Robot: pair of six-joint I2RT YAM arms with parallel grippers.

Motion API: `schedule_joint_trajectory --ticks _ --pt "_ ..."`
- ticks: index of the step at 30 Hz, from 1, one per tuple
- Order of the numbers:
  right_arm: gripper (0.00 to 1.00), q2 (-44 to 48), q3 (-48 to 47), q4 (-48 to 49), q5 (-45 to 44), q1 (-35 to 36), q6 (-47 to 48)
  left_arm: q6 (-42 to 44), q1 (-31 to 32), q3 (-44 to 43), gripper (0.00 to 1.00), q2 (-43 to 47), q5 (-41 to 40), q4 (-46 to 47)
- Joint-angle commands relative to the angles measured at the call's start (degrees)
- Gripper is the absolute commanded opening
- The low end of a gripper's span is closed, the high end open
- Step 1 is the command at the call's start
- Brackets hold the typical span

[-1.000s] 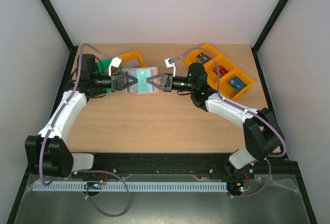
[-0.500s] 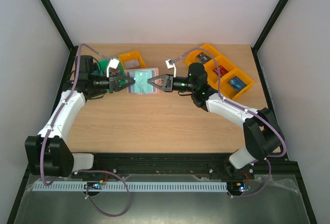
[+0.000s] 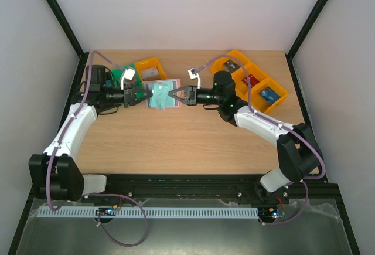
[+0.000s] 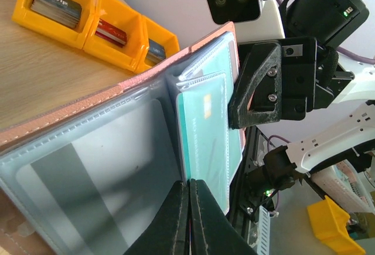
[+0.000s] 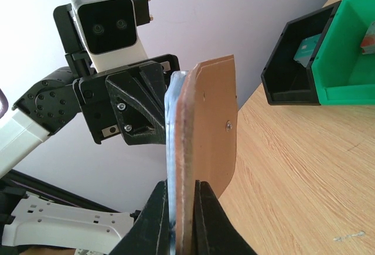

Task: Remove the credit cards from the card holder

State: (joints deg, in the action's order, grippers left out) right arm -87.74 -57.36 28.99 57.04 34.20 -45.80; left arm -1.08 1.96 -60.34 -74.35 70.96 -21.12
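The card holder [image 3: 169, 84] is held open in the air between both arms, over the back of the table. It is tan outside [image 5: 206, 126] and light blue with clear sleeves inside [image 4: 88, 173]. My right gripper [image 3: 173, 94] is shut on the holder's right edge, its jaws clamping the tan panel [image 5: 179, 220]. A clear sleeve page with a teal credit card [image 3: 157, 98] inside is lifted from the right-hand panel [image 4: 205, 143]. My left gripper [image 3: 145, 98] is shut on the near edge of that sleeve page. A grey card shows in the left panel.
Orange bins [image 3: 258, 82] holding cards stand at the back right, also in the left wrist view [image 4: 88, 17]. A green bin [image 5: 345, 50], a black bin [image 5: 293, 61] and another orange bin [image 3: 149, 68] sit at the back left, behind my left arm.
My left gripper has drawn back slightly to the left with the teal card's sleeve page. My right gripper has barely moved.
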Motion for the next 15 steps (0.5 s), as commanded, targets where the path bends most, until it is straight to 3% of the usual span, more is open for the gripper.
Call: schedule_joint_trajectory --ticks 1,11,15 --pt "0.02 1.6 -0.9 2.9 1.7 -0.2 -0.6 0.9 -0.5 0.8 0.02 0.4 -0.1 1.1" --pt "0.01 0.6 -0.7 3.3 2.6 -0.2 -1.4 4.1 -1.5 0.5 0.02 -1.3 -1.1 -0.9" --pt "0.02 -0.5 -0.6 5.9 2.2 -0.2 -3.1 1.9 -1.1 1.4 0.02 -1.3 -1.0 2.9"
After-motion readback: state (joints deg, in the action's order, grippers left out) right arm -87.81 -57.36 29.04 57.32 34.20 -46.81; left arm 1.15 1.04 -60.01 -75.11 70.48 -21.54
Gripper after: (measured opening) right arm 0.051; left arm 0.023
